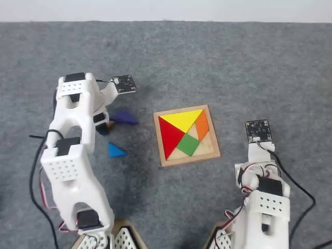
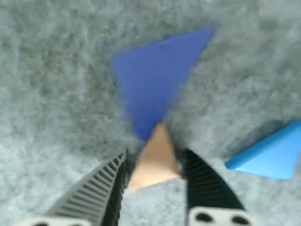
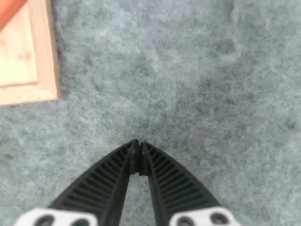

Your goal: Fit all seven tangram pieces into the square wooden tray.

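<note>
Wooden and square, the square wooden tray (image 1: 213, 155) sits mid-worktop, part filled. A yellow triangle (image 1: 181, 119) lies along its far edge, a red triangle (image 1: 170, 137) down its left side, a green square (image 1: 188, 144) in the middle and an orange piece (image 1: 202, 125) at the far right corner. Bare wood shows along the near edge and the right.

Out on the grey felt, left of the tray, lie two strays: a dark blue triangle (image 1: 123, 116) and, nearer the arm bases, a light blue triangle (image 1: 116, 150), the two apart from each other.

Over to the left arm (image 1: 72, 155): it's stretched forward from its base, elbow high, wrist tipped down at the felt just left of the dark blue triangle. Up close, the left hand (image 2: 155, 155) has a tan piece (image 2: 155, 167) between its ribbed fingers (image 2: 106, 186), still partly open and closing on it. The tan piece's tip meets a corner of the dark blue triangle, with the light blue triangle off to one side.

On the right, the right arm (image 1: 264, 202) is folded back close to its base. The right hand (image 3: 139, 157) points down at bare felt with its tips pressed together on nothing, near a corner of the tray.

Grey felt covers the worktop (image 1: 233, 62).
</note>
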`<state>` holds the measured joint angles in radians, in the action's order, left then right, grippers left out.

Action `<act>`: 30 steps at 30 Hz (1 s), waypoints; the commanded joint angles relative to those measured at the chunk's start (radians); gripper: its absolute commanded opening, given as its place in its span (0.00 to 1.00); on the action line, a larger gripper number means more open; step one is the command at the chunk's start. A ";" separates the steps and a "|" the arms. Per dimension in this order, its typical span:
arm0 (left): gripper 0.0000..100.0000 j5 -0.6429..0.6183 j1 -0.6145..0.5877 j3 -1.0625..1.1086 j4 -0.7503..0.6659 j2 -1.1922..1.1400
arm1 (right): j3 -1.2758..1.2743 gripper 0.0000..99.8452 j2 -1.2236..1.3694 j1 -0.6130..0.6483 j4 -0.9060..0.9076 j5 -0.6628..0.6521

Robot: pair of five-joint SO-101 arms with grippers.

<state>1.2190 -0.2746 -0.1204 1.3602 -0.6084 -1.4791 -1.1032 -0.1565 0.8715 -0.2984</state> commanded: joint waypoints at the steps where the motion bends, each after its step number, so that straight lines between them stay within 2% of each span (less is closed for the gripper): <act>1: 0.09 -0.014 0.003 -0.022 -0.026 0.003 | 0.009 0.01 -0.013 -0.008 -0.019 -0.008; 3: 0.09 -0.044 0.003 -0.036 -0.008 0.009 | 0.009 0.01 -0.013 -0.008 -0.019 -0.008; 10: 0.09 -0.161 0.071 -0.102 0.221 0.138 | 0.009 0.01 -0.015 -0.008 -0.019 -0.006; 17: 0.09 -0.400 0.216 -0.102 0.362 0.267 | 0.009 0.01 -0.019 -0.010 -0.019 -0.006; 21: 0.09 -0.453 0.333 -0.105 0.364 0.313 | 0.014 0.01 -0.021 -0.039 -0.019 -0.011; 30: 0.09 -0.709 0.706 -0.107 0.267 0.334 | 0.044 0.01 -0.012 -0.105 -0.018 -0.008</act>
<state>0.6360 0.2946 -0.1834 1.6824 -0.3399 -1.4791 -1.1032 -0.2455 0.8715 -0.3015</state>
